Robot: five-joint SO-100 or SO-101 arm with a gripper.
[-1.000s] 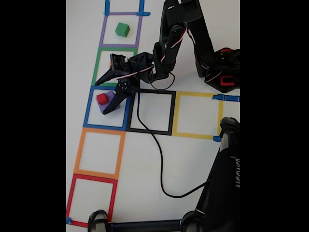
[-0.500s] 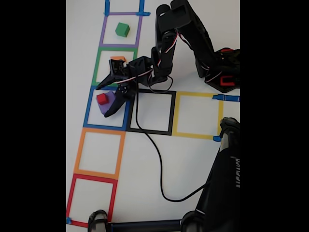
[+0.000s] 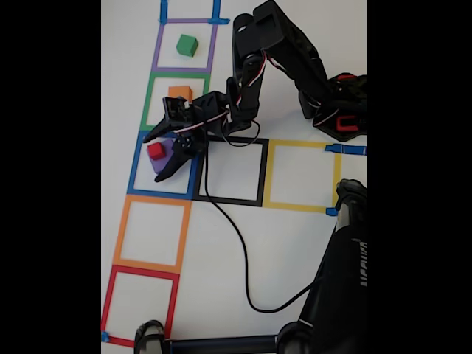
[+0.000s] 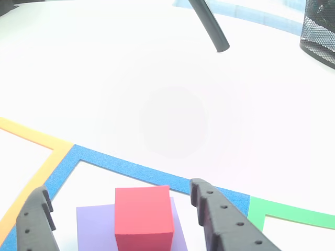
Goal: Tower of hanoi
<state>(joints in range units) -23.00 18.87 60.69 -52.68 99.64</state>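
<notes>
In the fixed view the small red cube [image 3: 155,150] sits on top of the purple cube [image 3: 167,156] inside the blue tape square. The orange cube [image 3: 179,92] rests in the green tape square, and the green cube [image 3: 186,46] in the purple tape square. My gripper [image 3: 153,158] is open, one finger on each side of the red-on-purple stack. The other view shows the red cube [image 4: 144,217] on the purple cube [image 4: 94,227], between the fingers [image 4: 220,222] of my gripper [image 4: 120,191], with a gap on each side.
Black [image 3: 232,169], yellow [image 3: 302,206], orange [image 3: 151,199] and red [image 3: 140,271] tape squares mark the white table. The arm's base [image 3: 339,110] stands at the right and its cable [image 3: 232,228] trails across the table. A dark stand [image 3: 339,280] fills the lower right.
The arm has reached further left and lower, uncovering the orange cube. The open fingers have slid further along both sides of the red cube.
</notes>
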